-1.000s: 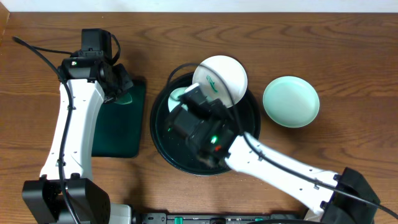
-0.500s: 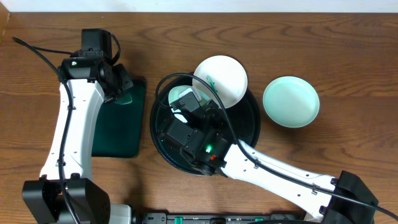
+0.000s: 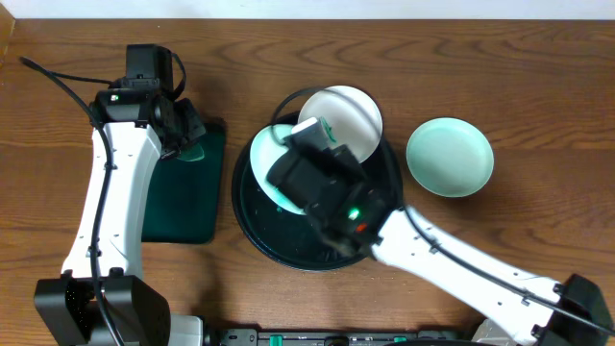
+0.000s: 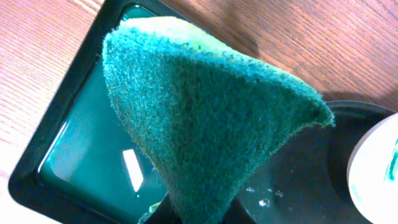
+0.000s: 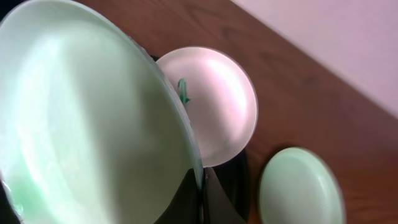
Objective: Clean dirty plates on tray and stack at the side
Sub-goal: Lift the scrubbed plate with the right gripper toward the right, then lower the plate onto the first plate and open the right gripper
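Right pincer (image 5: 200,180) clamps the rim of tilted mint plate (image 5: 93,124) over black tray (image 3: 252,219). Smeared plate (image 3: 351,113) lies across tray's far rim. Third plate (image 3: 450,157) on desk (image 3: 548,86), right of tray. Left pincer (image 3: 189,137) grips sponge (image 4: 205,124) above green tray (image 4: 74,149).

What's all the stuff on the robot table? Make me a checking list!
Surface: brown wooden table.
Job's things: large round glossy black tray; white round plate with a teal smear resting across its far rim; pale mint round plate on the table, right of the tray; second pale mint plate lifted and tilted.
Clutter: dark green rectangular tray.
Grippers: left gripper shut on a dark green scouring sponge; right gripper shut on the lifted plate's rim.
Cables: black cables along both arms.
Surroundings: pale strip beyond the table's far edge.
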Controlling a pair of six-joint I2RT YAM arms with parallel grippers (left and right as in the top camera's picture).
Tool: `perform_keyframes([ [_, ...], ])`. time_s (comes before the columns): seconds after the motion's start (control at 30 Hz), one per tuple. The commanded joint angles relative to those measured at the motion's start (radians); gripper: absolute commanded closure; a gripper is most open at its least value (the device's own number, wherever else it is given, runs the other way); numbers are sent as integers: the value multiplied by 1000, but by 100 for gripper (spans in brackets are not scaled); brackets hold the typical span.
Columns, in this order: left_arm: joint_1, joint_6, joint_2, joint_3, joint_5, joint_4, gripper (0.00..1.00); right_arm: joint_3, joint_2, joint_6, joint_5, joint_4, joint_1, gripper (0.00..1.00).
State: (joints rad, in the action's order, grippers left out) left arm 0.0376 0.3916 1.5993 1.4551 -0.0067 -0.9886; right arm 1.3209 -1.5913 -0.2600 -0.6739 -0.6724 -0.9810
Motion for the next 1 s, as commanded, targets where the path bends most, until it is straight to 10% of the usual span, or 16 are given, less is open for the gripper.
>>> perform_keyframes([
  [0.0, 3, -17, 0, 2, -12, -1, 93, 11, 48, -67, 236, -19, 104, 99],
  [0.33, 3, -13, 0, 2, -4, -1, 93, 69, 129, -200, 938, -156, 696, 99],
  [0.63, 2, -13, 0, 2, 3, -3, 93, 66, 66, -217, 721, -256, 1147, 99],
  [0.97, 2, -13, 0, 0, 2, -1, 93, 66, -161, -169, 663, -281, 1181, 99],
])
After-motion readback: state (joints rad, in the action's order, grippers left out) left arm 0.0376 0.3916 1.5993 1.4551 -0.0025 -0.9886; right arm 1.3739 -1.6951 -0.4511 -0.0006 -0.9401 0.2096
